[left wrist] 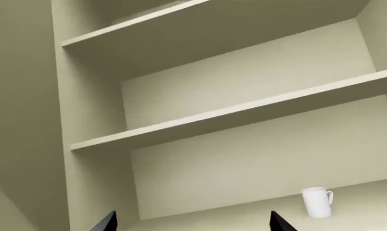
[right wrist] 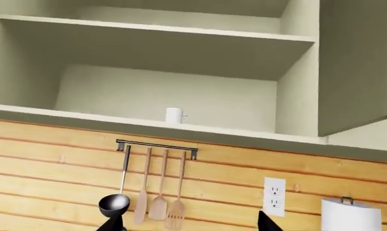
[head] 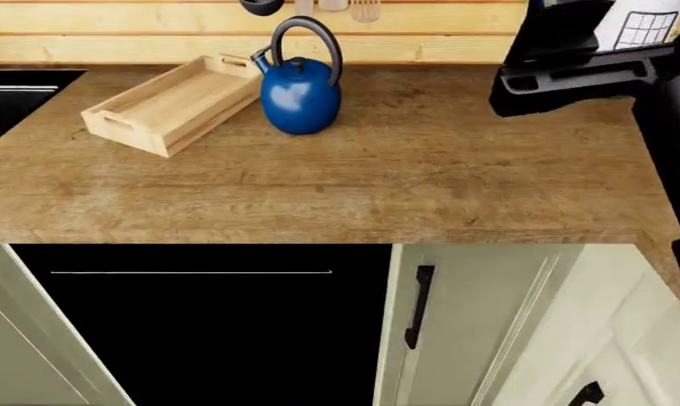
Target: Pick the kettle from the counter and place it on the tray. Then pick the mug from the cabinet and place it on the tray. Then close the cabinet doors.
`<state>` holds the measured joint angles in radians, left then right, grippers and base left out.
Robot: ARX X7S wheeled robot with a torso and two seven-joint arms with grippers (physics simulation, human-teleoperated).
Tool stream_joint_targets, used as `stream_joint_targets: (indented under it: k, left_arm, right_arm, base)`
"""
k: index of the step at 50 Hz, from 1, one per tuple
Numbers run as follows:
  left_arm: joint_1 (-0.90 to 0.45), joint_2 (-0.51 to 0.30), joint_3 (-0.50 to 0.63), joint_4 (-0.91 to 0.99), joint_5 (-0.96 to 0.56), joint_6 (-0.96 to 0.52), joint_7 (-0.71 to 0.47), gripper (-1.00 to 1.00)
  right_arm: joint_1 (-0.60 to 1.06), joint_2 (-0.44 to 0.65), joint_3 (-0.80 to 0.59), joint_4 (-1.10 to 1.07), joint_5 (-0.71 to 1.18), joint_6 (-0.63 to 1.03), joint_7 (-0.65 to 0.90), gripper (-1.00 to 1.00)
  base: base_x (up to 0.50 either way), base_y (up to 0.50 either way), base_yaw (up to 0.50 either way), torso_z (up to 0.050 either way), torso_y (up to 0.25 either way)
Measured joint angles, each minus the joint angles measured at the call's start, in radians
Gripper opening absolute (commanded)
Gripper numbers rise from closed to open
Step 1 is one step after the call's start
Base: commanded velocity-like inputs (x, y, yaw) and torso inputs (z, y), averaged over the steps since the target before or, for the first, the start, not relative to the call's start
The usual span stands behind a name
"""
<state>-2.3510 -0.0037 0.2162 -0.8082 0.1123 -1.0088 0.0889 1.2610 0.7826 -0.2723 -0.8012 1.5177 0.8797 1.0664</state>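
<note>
The blue kettle [head: 300, 93] stands on the brown counter [head: 408, 178], just right of the pale-wood tray [head: 106, 112], which holds nothing. The white mug [left wrist: 316, 202] stands on the open cabinet's lowest shelf and also shows small in the right wrist view [right wrist: 174, 115]. My left gripper [left wrist: 193, 226] is open and empty, facing into the cabinet, with the mug beyond and off to one side of its fingertips [left wrist: 280, 224]. My right gripper [right wrist: 190, 225] is open and empty, facing the wall below the cabinet. Part of the right arm [head: 577, 59] shows above the counter's back right.
A cabinet door [right wrist: 357, 62] stands open beside the shelves [right wrist: 155, 31]. A rail with a ladle and wooden utensils [right wrist: 156, 202] hangs on the yellow plank wall, beside an outlet [right wrist: 274, 196] and a paper-towel roll [right wrist: 351, 216]. Lower cabinet doors with black handles [head: 419, 306] sit below the counter.
</note>
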Motion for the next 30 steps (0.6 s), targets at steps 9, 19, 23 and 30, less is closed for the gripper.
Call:
stream_joint_targets:
  k: [9,19,23,30]
  left_arm:
    - [-0.003,0.001,-0.002,0.000,0.005,0.000,0.008,1.00]
    - [-0.004,0.003,-0.013,-0.005,-0.006,0.005,-0.001,1.00]
    - [-0.005,0.003,-0.021,-0.007,-0.011,0.006,-0.008,1.00]
    - [-0.005,0.004,-0.037,-0.019,-0.034,0.010,-0.029,1.00]
  right_arm:
    - [0.180,0.033,-0.025,0.065,0.141,0.043,0.060,1.00]
    - [0.257,0.040,-0.039,0.094,0.196,0.058,0.086,1.00]
    - [0.270,0.041,-0.042,0.098,0.207,0.058,0.093,1.00]
    - [0.283,0.041,-0.046,0.106,0.212,0.060,0.097,1.00]
  base:
    - [0.00,-0.50,0.00,0.000,0.000]
    - [0.00,-0.50,0.00,0.000,0.000]
    - [0.00,-0.50,0.00,0.000,0.000]
    - [0.00,-0.50,0.00,0.000,0.000]
